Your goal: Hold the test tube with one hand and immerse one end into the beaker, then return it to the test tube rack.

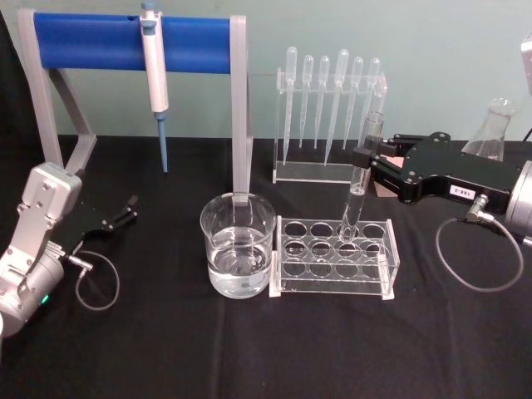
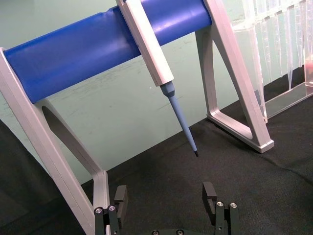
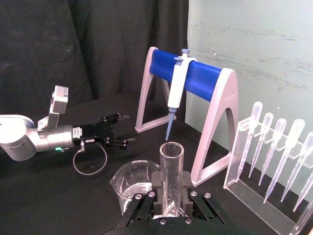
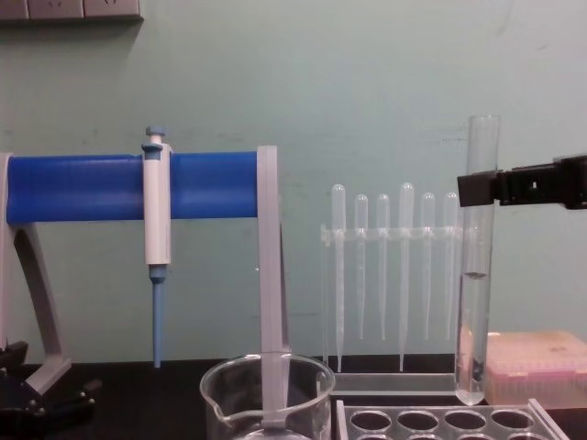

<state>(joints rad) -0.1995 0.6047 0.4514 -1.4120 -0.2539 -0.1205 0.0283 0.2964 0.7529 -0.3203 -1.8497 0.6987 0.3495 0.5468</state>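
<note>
Black cloth covers the table (image 1: 249,357), with a pale green wall (image 4: 385,73) behind it. On the left, a blue stand (image 1: 91,41) carries a white-and-blue pipettor (image 1: 154,66). Behind the centre, a clear holder (image 1: 331,170) carries a row of plastic pipettes (image 1: 341,91). In front of that, the test tube rack (image 1: 392,253) sits just beside the beaker (image 1: 238,241), which is partly filled with water. The right gripper (image 1: 363,158) reaches in from the right and is clamped on the upper part of the test tube (image 1: 359,187), below the rim. The tube is close to upright, with its round bottom at a back hole of the rack on the right side. The left gripper (image 1: 125,209) rests idle on the cloth at far left, its fingers (image 2: 121,196) spread wide. The tube looks light, stiff, smooth and breakable, so a firm but gentle hold near the top suits it. That hold leaves the lower end free for dipping and keeps the black fingers above the water. A slight tilt could knock the glass against a hole's edge or the beaker's rim. Whether the bottom is inside the hole or just above it is hard to judge. A faint line partway up the tube may be a liquid level. A flask (image 1: 490,129) at the right edge is partly hidden, and a pinkish box (image 4: 537,367) behind the rack is cut off.
</note>
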